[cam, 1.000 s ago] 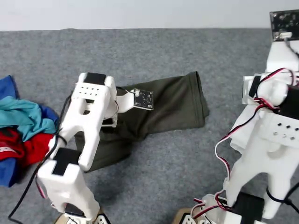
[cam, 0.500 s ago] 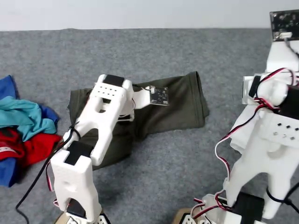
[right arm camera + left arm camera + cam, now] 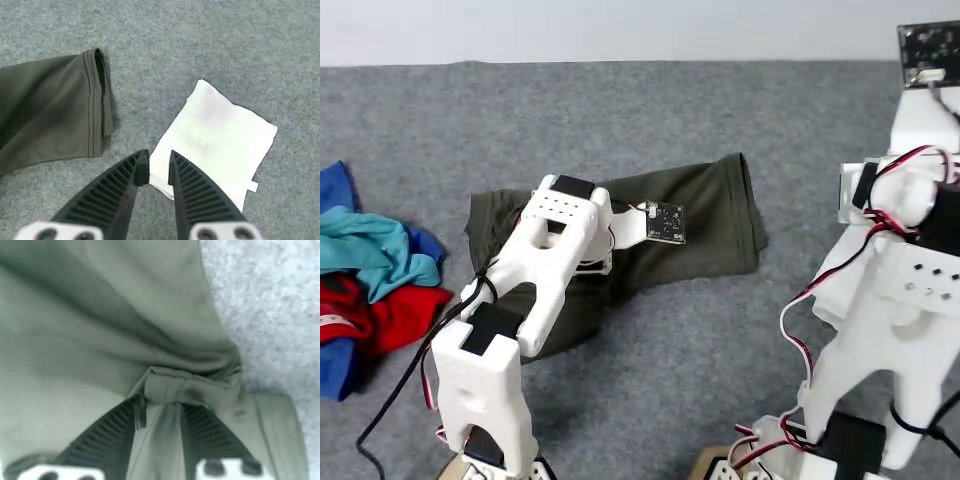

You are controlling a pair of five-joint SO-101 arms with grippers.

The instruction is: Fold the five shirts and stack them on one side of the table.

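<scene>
Your left gripper (image 3: 159, 412) is pinched tight on a raised fold of the crumpled olive-green shirt (image 3: 100, 340), with the cloth bunched between its black ribbed fingers (image 3: 110, 430) and spilling over their tips. From above, you see your left arm (image 3: 535, 270) rising from the near edge of the grey carpeted worktop (image 3: 670, 110). It slants away from its base, bent at the elbow, and its wrist tips down over the middle of the olive-green shirt (image 3: 710, 220). That shirt lies spread across the centre of the worktop, its hemmed end pointing toward the right arm (image 3: 900, 300).

Your right gripper (image 3: 157, 167) hangs above the worktop with only a narrow gap between its jaws and nothing in them. Its tips are poised over the near edge of a folded white cloth (image 3: 215, 135). The cloth lies flat just beside the hem of the olive-green shirt (image 3: 45, 110) without touching it. The right arm stands folded and upright at the right side, with red, black and white wires (image 3: 800, 310) looping down its front.

At the far left edge, close beside the left arm, a loose heap of blue, teal and red shirts (image 3: 370, 280) waits unfolded.
</scene>
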